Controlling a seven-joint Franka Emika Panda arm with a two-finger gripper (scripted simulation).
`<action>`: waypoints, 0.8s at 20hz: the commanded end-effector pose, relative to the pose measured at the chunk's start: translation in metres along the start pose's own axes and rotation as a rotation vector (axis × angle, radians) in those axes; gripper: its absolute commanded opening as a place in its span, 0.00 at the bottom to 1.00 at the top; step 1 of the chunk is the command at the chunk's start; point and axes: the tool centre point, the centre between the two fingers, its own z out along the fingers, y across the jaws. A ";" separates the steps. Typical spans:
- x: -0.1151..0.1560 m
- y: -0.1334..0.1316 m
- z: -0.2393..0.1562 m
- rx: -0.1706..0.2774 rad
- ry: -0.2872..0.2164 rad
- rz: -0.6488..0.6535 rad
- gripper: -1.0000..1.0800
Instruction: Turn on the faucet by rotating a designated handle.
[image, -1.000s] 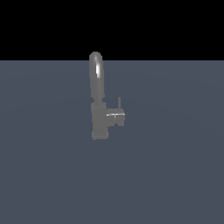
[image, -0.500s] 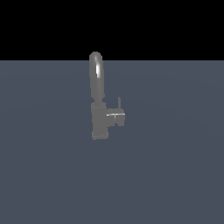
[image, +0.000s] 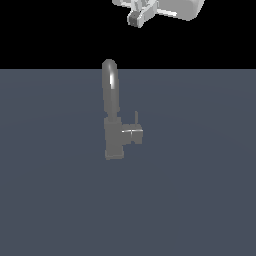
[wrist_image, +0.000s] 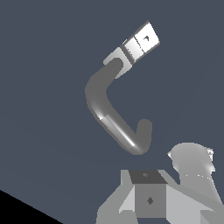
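The grey faucet (image: 113, 135) stands in the middle of the exterior view, its arched spout (image: 110, 82) rising from a blocky body. The handle (image: 133, 134) is a short stub on the body's side toward the exterior view's right, with a thin rod (image: 136, 118) pointing up. My gripper (image: 139, 16) hangs high above, at the frame's upper edge, well clear of the faucet. The wrist view looks down on the curved spout (wrist_image: 109, 118) and the pale handle (wrist_image: 141, 43), with parts of the gripper (wrist_image: 150, 197) at the edge. How its jaws stand does not show.
A flat blue-grey floor (image: 200, 190) spreads around the faucet on all sides. Behind it the background is black. The white arm (image: 180, 7) shows only partly at the top.
The white arm and gripper have come into the exterior view at the top, where nothing showed before. The faucet and its handle have not moved.
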 end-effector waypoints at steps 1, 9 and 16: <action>0.016 -0.001 0.003 0.040 -0.044 0.039 0.00; 0.068 0.000 0.018 0.175 -0.193 0.168 0.00; 0.115 0.004 0.040 0.307 -0.337 0.294 0.00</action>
